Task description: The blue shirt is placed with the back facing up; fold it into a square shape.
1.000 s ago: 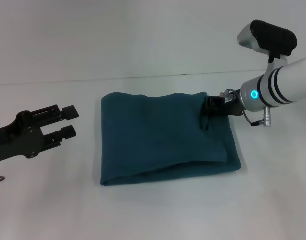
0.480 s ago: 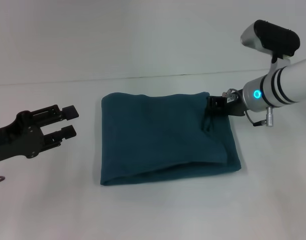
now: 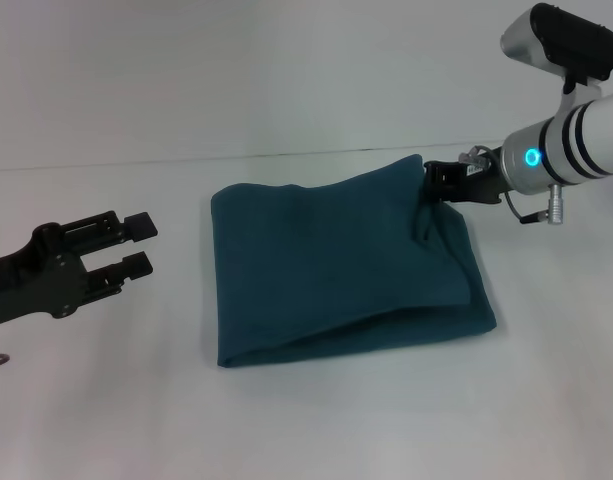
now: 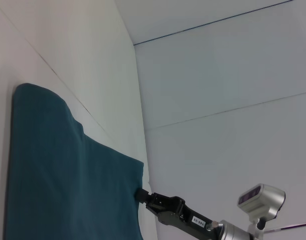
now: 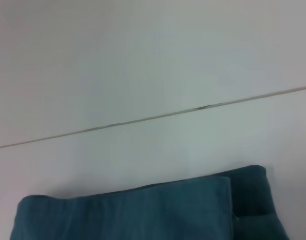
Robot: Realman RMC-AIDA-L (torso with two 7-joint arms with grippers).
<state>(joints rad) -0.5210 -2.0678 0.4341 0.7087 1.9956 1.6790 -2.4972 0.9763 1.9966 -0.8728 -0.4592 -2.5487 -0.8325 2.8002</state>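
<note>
The blue shirt (image 3: 336, 260) lies folded into a rough rectangle on the white table (image 3: 316, 430). My right gripper (image 3: 427, 183) is at the shirt's far right corner, shut on the cloth and holding that corner a little raised, with a crease below it. The left wrist view shows the same grip on the shirt (image 4: 58, 175) by the right gripper (image 4: 142, 194). The right wrist view shows only the shirt's far edge (image 5: 133, 212). My left gripper (image 3: 143, 243) is open and empty, above the table left of the shirt, well apart from it.
The white table continues beyond a seam (image 3: 186, 161) behind the shirt. Bare table surface lies in front of the shirt and to both sides.
My right gripper has moved away and to the right with the far right corner, dragging the shirt a little rightward and skewing it. The left arm has not moved.
</note>
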